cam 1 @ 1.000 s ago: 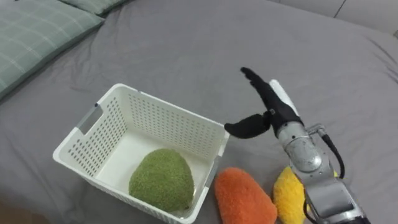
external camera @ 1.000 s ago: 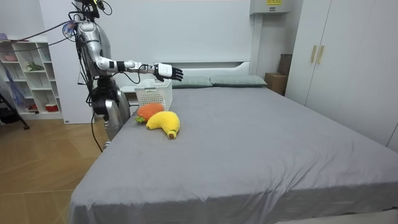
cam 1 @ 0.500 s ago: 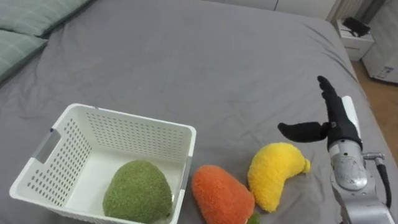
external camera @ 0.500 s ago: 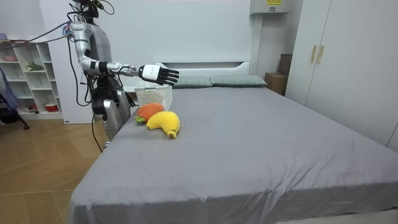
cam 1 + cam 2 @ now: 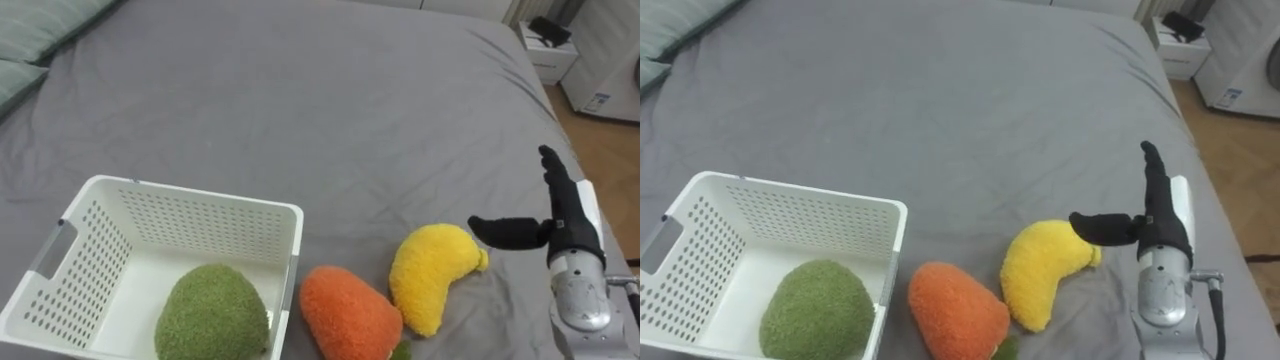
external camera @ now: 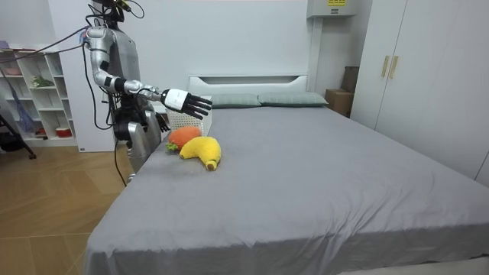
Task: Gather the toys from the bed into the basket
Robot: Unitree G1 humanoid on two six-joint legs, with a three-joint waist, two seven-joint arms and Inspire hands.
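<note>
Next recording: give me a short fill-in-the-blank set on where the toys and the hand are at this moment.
1. The toy in the basket is ____.
2. The orange toy lies on the bed, between the basket and the ____ toy.
3. The right hand, beside that toy, is ____ and holds nothing.

Missing words: green; yellow; open.

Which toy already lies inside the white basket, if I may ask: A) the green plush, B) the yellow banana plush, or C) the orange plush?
A: the green plush sits in the white basket, while the orange plush and yellow banana plush lie on the bed beside it.
</note>
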